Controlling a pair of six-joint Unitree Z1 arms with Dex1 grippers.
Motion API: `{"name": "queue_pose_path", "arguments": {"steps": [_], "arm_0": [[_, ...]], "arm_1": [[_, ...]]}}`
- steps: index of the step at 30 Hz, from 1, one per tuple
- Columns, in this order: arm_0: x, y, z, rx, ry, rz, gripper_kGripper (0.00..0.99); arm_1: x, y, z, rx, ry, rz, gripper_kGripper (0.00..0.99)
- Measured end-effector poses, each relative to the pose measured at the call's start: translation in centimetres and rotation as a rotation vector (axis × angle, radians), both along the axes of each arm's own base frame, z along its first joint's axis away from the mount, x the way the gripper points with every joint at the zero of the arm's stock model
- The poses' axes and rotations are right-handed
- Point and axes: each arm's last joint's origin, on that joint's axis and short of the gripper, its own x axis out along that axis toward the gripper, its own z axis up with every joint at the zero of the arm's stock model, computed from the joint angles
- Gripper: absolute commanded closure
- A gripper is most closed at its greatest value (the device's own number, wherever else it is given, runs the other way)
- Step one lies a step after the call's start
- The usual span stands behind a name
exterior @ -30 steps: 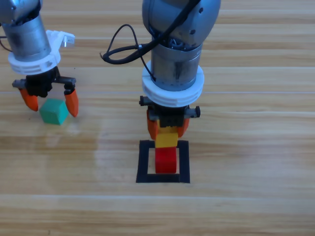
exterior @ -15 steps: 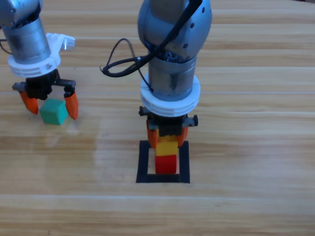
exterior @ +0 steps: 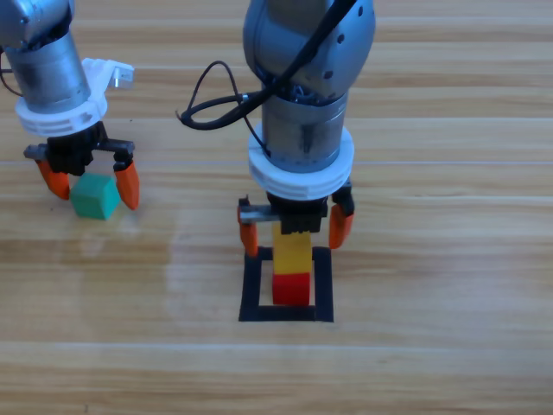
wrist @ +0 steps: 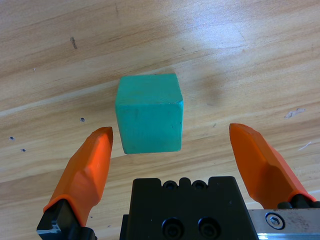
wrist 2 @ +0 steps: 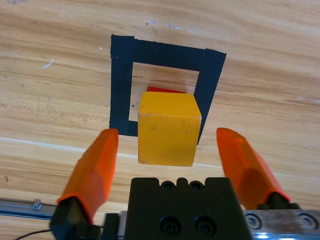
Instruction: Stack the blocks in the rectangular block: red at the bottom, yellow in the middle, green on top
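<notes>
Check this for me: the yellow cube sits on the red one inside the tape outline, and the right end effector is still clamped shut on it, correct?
Not quite. The right end effector is open, its jaws clear of the yellow cube on both sides, as the right wrist view shows. The rest holds: yellow sits on the red cube inside the tape outline.

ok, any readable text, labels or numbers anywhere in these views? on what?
None readable in any view.
The green cube, yellow cube and red cube have plain faces.
The black tape outline is unmarked.
The left gripper and right gripper show only bare orange jaws and black bodies with screws, no markings.
</notes>
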Motion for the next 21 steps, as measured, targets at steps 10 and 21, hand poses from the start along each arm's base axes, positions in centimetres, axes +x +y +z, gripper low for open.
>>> {"name": "queue_pose_path", "arguments": {"steps": [10, 21], "arm_0": [[-0.2, 0.1, -0.6, 0.001, 0.005, 0.0, 0.005], [-0.2, 0.4, -2.0, 0.048, -0.036, 0.02, 0.031]], "arm_1": [[-4.4, -5.0, 15.7, 0.116, -0.401, 0.032, 0.001], [-11.8, -18.7, 13.4, 0.555, -0.619, 0.496, 0.005]]}}
